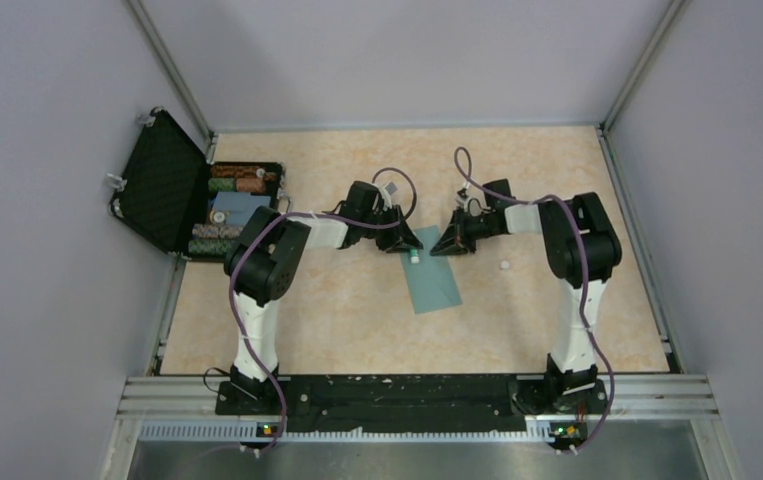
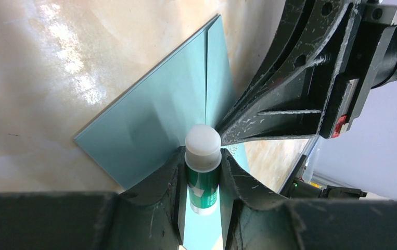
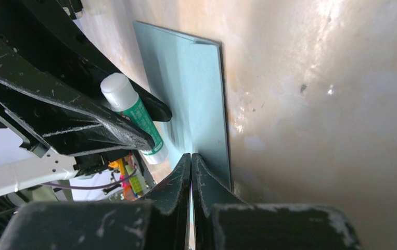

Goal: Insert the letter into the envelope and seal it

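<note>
The teal envelope lies flat mid-table, with its flap folded down. My left gripper is shut on a green glue stick and holds its white end just over the envelope by the flap fold. In the left wrist view the glue stick sits between my fingers over the envelope. My right gripper is shut on nothing, its tips pressing on the envelope's flap. The right wrist view shows its jaws pressed together on the envelope, with the glue stick to the left. The letter is not in view.
An open black case holding rows of poker chips stands at the table's left edge. A small white cap lies on the table right of the envelope. Metal frame rails border the table.
</note>
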